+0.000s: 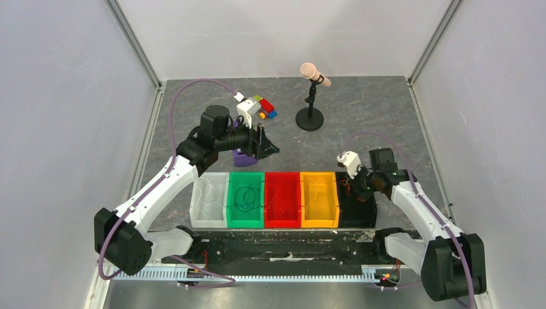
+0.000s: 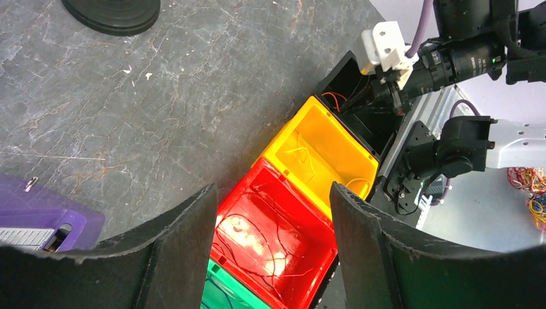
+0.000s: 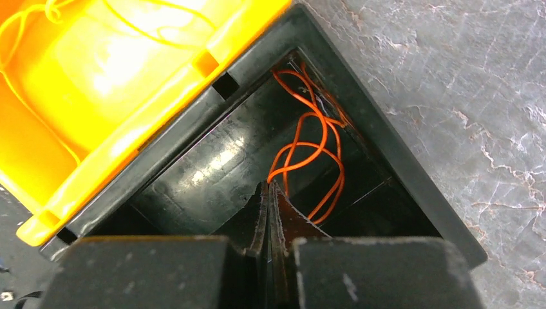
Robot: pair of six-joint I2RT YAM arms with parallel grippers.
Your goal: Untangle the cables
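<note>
Five bins stand in a row: clear (image 1: 209, 222), green (image 1: 245, 222), red (image 1: 282, 222), yellow (image 1: 319, 222) and black (image 1: 358, 219). Each holds a thin cable: white (image 1: 207, 199), dark blue (image 1: 246, 199), red (image 2: 283, 225), yellow (image 2: 302, 154) and orange (image 3: 315, 148). My left gripper (image 1: 269, 149) is open and empty above the table behind the green and red bins; it also shows in the left wrist view (image 2: 273, 190). My right gripper (image 3: 268, 183) is shut inside the black bin, its tips on the lower end of the orange cable.
A microphone on a round stand (image 1: 311, 96) and a stack of coloured blocks (image 1: 257, 108) stand at the back. A purple object (image 2: 45, 219) lies under my left gripper. Grey walls enclose the table on three sides.
</note>
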